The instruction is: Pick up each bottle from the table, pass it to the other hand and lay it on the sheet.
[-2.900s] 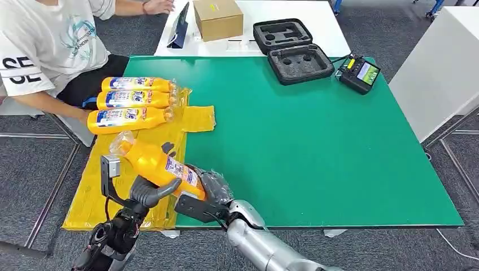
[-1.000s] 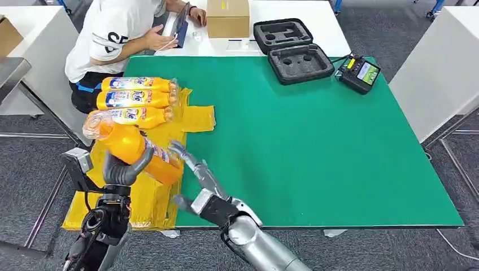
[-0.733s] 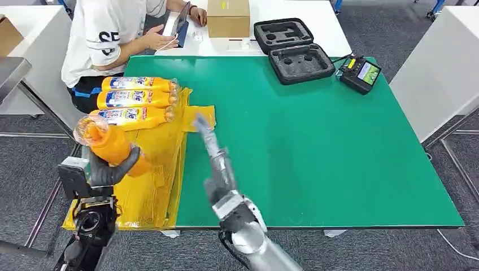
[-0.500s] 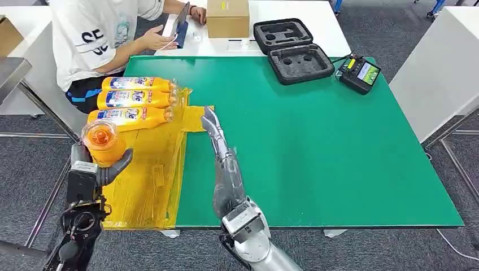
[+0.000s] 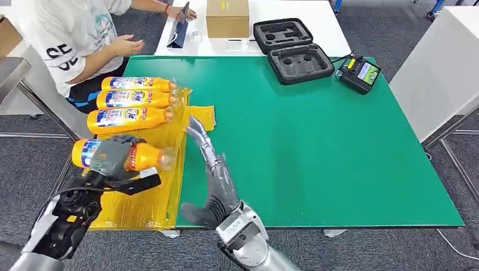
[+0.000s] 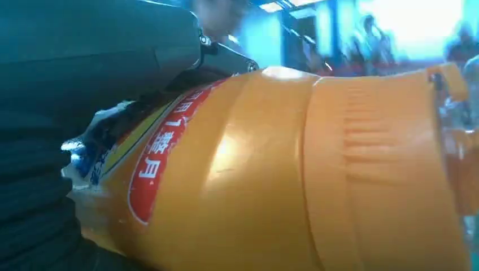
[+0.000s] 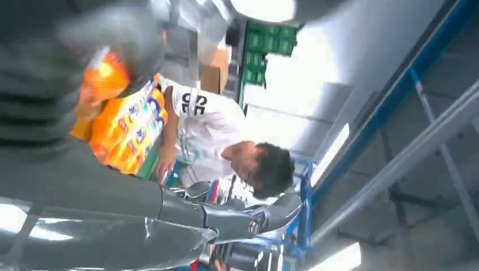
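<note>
Left hand (image 5: 113,155): wraps the held bottle (image 5: 121,156) around its middle, over the label; in the left wrist view the orange body (image 6: 316,180) sits right against the dark fingers (image 6: 34,186).
Held bottle: lies on its side over the near part of the yellow sheet (image 5: 152,192); whether it touches the sheet I cannot tell. Long axis runs across the robot's front, clear cap end toward the green table (image 5: 316,141), base out past the sheet's outer edge.
Right hand (image 5: 212,175): empty, fingers stretched out and apart, pointing away from the robot, raised over the table edge just beside the sheet and near the held bottle's cap.
Sheet: carries three more bottles (image 5: 130,100) at its far end, side by side, parallel, caps toward the table.
Foam case (image 5: 294,51): open, black, with bare cutouts, at the table's far edge.
Handheld device (image 5: 358,73): beside the case.
Cardboard box (image 5: 227,17): on the white table beyond.
Person (image 5: 68,39): seated at the far left corner.
</note>
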Controlling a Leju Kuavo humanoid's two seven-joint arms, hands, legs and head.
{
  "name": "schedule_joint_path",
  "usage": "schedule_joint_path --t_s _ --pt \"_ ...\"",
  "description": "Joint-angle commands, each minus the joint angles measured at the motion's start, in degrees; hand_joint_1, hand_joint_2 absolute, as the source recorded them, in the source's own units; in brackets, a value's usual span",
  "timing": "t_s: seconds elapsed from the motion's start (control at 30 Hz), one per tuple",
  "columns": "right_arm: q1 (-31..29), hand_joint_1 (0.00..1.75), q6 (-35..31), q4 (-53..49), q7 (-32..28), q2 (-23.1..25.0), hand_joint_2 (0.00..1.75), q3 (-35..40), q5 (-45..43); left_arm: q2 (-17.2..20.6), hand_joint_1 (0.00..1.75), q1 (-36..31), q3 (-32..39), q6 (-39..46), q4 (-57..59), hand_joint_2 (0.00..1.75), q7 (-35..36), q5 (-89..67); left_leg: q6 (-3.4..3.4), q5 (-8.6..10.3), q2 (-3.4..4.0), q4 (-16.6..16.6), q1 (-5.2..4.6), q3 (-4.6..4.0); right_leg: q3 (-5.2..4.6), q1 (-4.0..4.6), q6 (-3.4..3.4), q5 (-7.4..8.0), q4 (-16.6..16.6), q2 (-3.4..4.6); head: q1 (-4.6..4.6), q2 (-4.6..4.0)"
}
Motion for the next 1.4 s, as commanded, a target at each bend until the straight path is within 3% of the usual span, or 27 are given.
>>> schedule_joint_path --t_s 0.03,0.4,0.93,0.97,1.0,1.07,1.1,1.4 --pt "-2.37 0.0 0.5 5.61 0.11 -0.31 1.75 2.11 0.19 2.25 1.75 -6.04 -7.79 -2.02 10.26 1.75 -0.7 -0.59 -0.02 -0.03 -0.1 -0.06 0.03 0.18 0.21 0.03 -0.02 -0.06 -0.06 -0.06 0.0 0.0" --pt "-2.5 0.0 0.4 7.21 0.11 0.43 1.75 3.3 0.15 0.97 1.75 -11.72 -12.55 -9.98 19.5 1.75 -1.92 -0.74 -0.05 -0.07 -0.28 -0.07 0.04 0.39 0.44 0.03 -0.05 -0.14 -0.04 -0.14 0.0 0.0" --pt "-3.29 0.0 0.28 8.96 0.11 0.65 1.75 3.69 -0.35 0.65 1.71 -11.6 -11.63 -15.76 22.77 1.75 -2.94 4.85 -0.02 -0.02 -0.07 -0.07 -0.02 0.18 0.19 -0.02 -0.01 -0.03 -0.04 0.03 0.02 0.0" --pt "-3.47 0.0 0.08 9.2 0.11 0.63 1.75 3.82 -0.21 0.51 0.94 -11.23 -11.5 -15.69 22.53 1.75 -2.49 5.17 -0.03 -0.03 -0.06 -0.09 -0.01 0.25 0.26 -0.02 -0.01 -0.04 -0.06 0.04 0.02 0.0" --pt "-3.54 0.0 0.1 9.34 0.11 0.65 1.75 3.83 -0.24 0.26 0.0 -10.93 -11.37 -15.71 22.46 1.75 -2.27 5.48 -0.02 -0.03 -0.04 -0.09 -0.02 0.24 0.25 -0.03 -0.01 -0.03 -0.06 0.06 0.0 0.0" --pt "-3.72 0.0 -0.19 10.02 0.11 0.77 1.75 3.71 -0.29 -0.23 0.0 -10.51 -10.4 -17.96 22.28 1.75 -2.12 8.01 -0.03 -0.07 -0.06 -0.15 -0.02 0.43 0.42 -0.03 -0.02 -0.08 -0.1 0.06 0.0 0.0" --pt "-3.74 0.0 -0.21 10.05 0.11 0.75 1.75 3.72 -0.3 -0.24 0.0 -10.49 -10.32 -18.28 22.12 0.0 -2.15 8.37 -0.03 -0.05 -0.07 -0.11 -0.02 0.37 0.37 -0.02 -0.02 -0.06 -0.08 0.04 0.0 0.0" --pt "-3.78 0.0 -0.31 10.37 0.11 0.73 1.75 3.62 -0.43 -0.66 0.0 -10.6 -9.45 -21.4 22.17 0.0 -2.16 11.3 -0.02 -0.04 -0.11 -0.11 -0.03 0.45 0.49 -0.04 -0.01 -0.06 -0.08 0.02 0.0 0.0"
